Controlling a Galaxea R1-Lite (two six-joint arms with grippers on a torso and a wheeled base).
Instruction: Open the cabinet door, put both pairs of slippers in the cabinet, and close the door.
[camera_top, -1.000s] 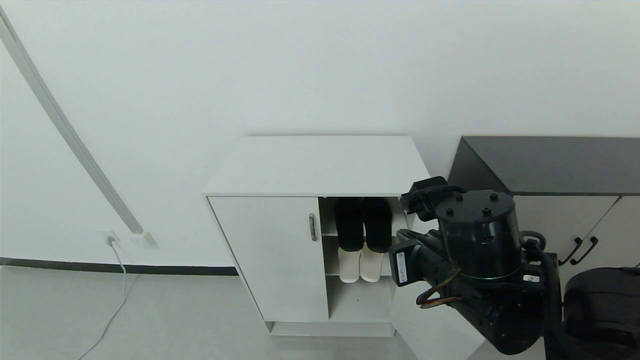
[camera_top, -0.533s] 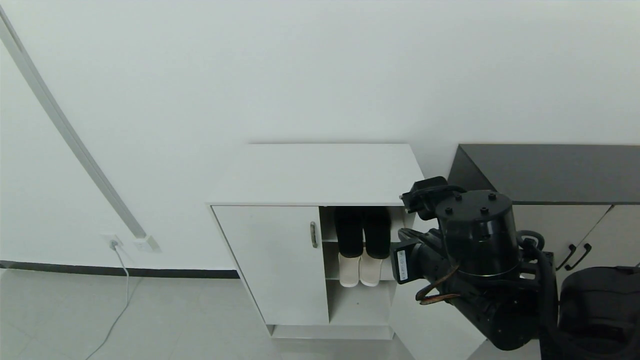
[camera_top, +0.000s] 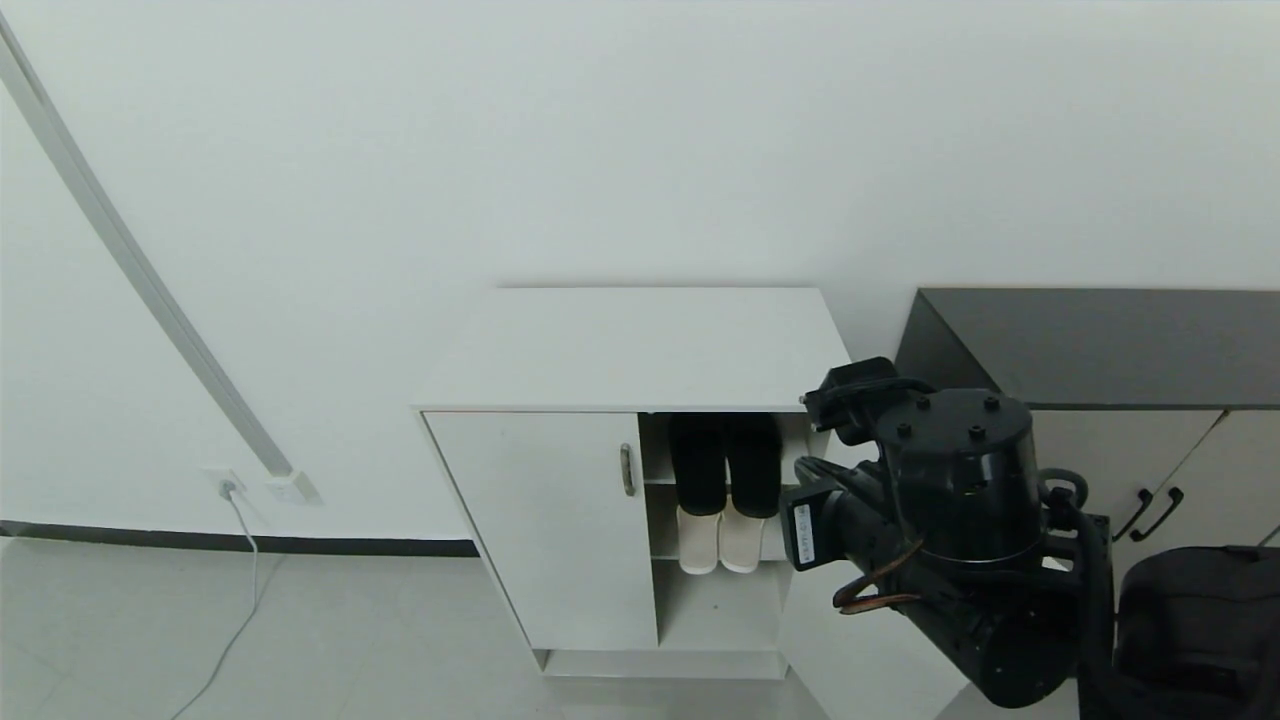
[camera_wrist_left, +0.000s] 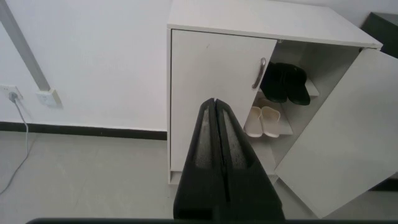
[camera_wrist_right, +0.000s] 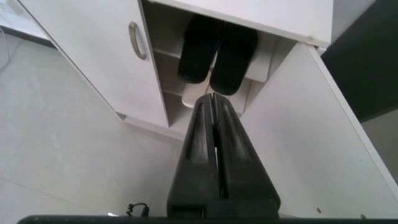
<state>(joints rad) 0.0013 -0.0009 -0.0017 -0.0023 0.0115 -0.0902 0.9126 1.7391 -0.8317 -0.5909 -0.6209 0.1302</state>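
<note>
The white cabinet (camera_top: 630, 345) stands against the wall with its left door (camera_top: 545, 520) closed and its right door (camera_top: 865, 660) swung open. Inside, a black pair of slippers (camera_top: 725, 460) lies on the upper shelf and a white pair of slippers (camera_top: 718, 538) on the shelf below. My right gripper (camera_wrist_right: 213, 96) is shut and empty, close in front of the open compartment beside the right door (camera_wrist_right: 305, 137), below the black slippers (camera_wrist_right: 217, 53). My left gripper (camera_wrist_left: 214, 101) is shut and empty, farther back, facing the closed door (camera_wrist_left: 211, 106).
A dark-topped sideboard (camera_top: 1100, 340) with black handles stands just right of the cabinet. A wall socket with a grey cable (camera_top: 240, 560) is at the left, under a slanting wall duct (camera_top: 130, 260). Grey floor lies open in front and to the left.
The head view shifted, so the whole scene sits lower than a second ago. My right arm dipped slightly in the last half second. Slippers and doors stay as they were.
</note>
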